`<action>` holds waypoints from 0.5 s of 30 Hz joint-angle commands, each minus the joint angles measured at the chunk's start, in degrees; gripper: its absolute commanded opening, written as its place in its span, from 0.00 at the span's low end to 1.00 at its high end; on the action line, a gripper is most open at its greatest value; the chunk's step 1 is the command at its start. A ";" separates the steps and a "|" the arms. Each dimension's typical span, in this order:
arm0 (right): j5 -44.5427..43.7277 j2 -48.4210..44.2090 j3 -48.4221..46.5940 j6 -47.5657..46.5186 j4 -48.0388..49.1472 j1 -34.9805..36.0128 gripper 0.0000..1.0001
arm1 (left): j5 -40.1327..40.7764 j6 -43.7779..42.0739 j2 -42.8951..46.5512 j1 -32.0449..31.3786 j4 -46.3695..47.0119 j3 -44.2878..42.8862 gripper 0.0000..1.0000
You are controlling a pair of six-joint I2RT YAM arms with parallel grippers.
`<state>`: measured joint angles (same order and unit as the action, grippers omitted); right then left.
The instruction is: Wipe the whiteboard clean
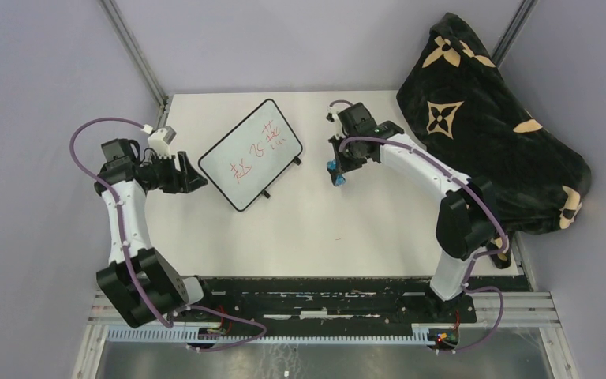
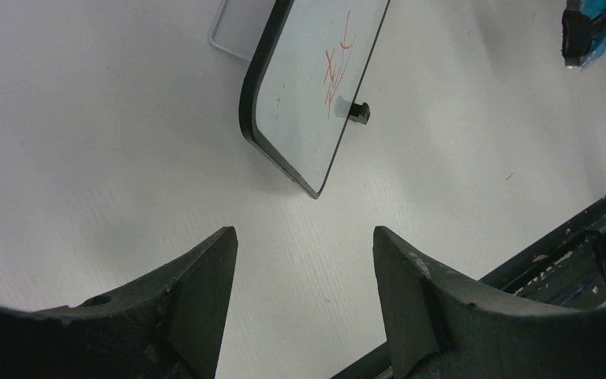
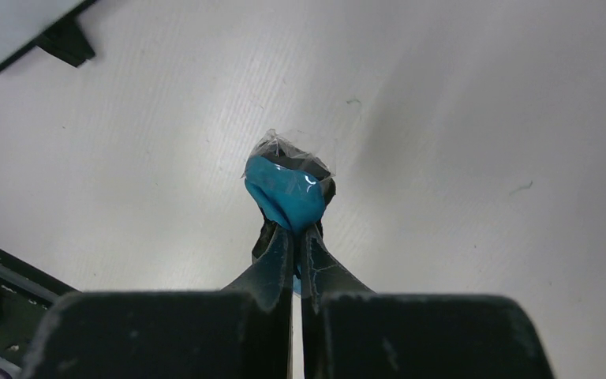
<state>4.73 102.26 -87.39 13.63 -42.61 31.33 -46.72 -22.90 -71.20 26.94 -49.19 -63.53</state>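
The whiteboard (image 1: 251,155) lies tilted on the white table, black-framed, with red handwriting across it. Its near corner and one small black foot show in the left wrist view, whiteboard (image 2: 308,87). My left gripper (image 1: 197,180) sits just left of the board, open, nothing between its fingers (image 2: 205,284). My right gripper (image 1: 338,167) is to the right of the board, shut on the small blue-and-black eraser (image 3: 288,189), squeezed and wrapped in clear film, well above the table. The eraser (image 1: 332,172) also shows from above.
A large black cushion with tan flower patterns (image 1: 489,126) fills the back right corner. A black rail (image 1: 323,288) runs along the table's near edge between the arm bases. Grey walls and metal posts enclose the table.
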 commanded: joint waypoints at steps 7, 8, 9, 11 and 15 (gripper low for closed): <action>11.13 7.47 -12.88 0.40 8.40 -0.23 0.01 | -5.54 -4.16 -7.39 0.27 3.68 -5.63 0.68; 12.34 8.57 -13.54 0.85 9.30 -0.29 0.01 | -6.23 -3.72 -7.88 0.22 4.13 -5.84 0.68; 12.96 9.43 -14.01 1.18 10.16 -0.24 0.01 | -6.90 -3.07 -8.26 0.23 4.83 -6.02 0.67; 13.64 10.93 -15.23 2.29 11.98 -0.29 0.01 | -7.87 -1.67 -8.88 0.29 6.41 -6.17 0.67; 14.74 14.54 -19.47 4.53 14.52 -0.14 0.01 | -9.40 2.44 -10.44 0.13 11.66 -6.36 0.65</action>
<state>16.51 114.24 -101.32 15.38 -33.82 31.33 -51.77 -24.18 -80.38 26.94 -44.40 -67.55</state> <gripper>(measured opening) 0.026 0.661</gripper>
